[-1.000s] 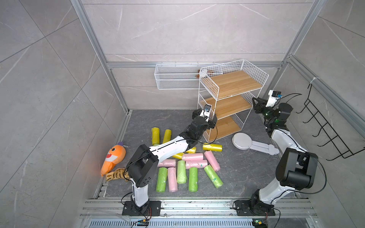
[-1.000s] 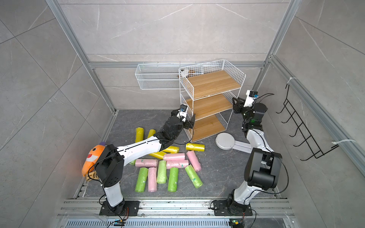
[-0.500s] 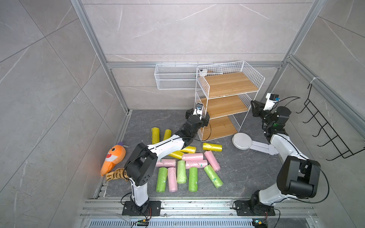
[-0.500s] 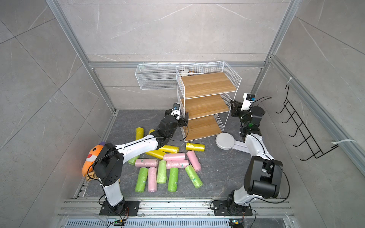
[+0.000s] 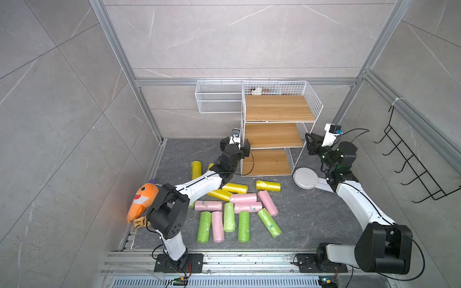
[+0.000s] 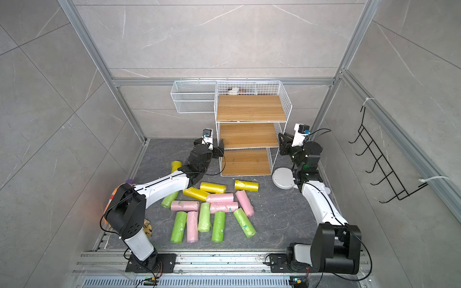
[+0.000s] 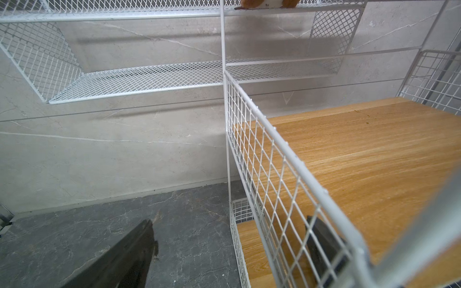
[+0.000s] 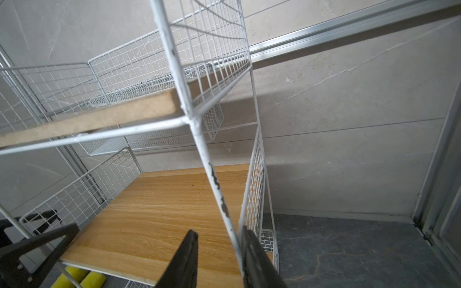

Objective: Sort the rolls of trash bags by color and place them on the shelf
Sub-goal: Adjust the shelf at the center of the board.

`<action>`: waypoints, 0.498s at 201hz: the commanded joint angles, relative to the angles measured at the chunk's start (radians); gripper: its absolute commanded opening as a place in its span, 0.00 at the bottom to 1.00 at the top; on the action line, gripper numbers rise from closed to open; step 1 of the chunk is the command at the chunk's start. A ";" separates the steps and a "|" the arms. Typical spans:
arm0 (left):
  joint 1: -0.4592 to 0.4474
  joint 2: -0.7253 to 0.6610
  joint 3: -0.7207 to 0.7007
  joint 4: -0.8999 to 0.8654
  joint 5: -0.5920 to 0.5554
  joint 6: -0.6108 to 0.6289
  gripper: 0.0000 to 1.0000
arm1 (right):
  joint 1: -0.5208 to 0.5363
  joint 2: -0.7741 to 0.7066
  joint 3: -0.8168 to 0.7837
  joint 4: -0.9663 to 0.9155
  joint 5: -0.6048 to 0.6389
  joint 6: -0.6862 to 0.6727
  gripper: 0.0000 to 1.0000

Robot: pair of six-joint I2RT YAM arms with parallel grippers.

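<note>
The right end effector (image 8: 218,239): black jaws slightly parted around the shelf (image 8: 197,129) at its front corner post. One finger touches the chipped white post, the other is clear of it, so no clamp. The left end effector (image 5: 234,146): jaws wide apart, straddling the shelf's opposite mesh side at the middle tier, far finger seen only through the mesh. Shelf is white wire with three bare light-wood boards, at 12 o'clock on the bench (image 5: 311,224). The rolls of trash bags (image 5: 243,198) are crinkly yellow, pink and green cylinders lying at the shelf's 6 o'clock. One green roll (image 6: 170,199) is half under the left arm. Only the right wrist view shows yellow roll ends (image 8: 77,278) below the board. The brown-white item (image 5: 259,90) behind the top mesh is unclear.
</note>
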 commanded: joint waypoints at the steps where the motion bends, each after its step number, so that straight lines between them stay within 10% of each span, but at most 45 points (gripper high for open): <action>1: -0.003 -0.102 -0.013 -0.067 0.072 -0.089 0.97 | 0.002 -0.071 0.046 -0.219 0.191 -0.030 0.50; 100: -0.086 -0.463 -0.398 -0.408 0.311 -0.585 0.88 | 0.259 -0.393 -0.148 -0.766 0.354 0.079 0.70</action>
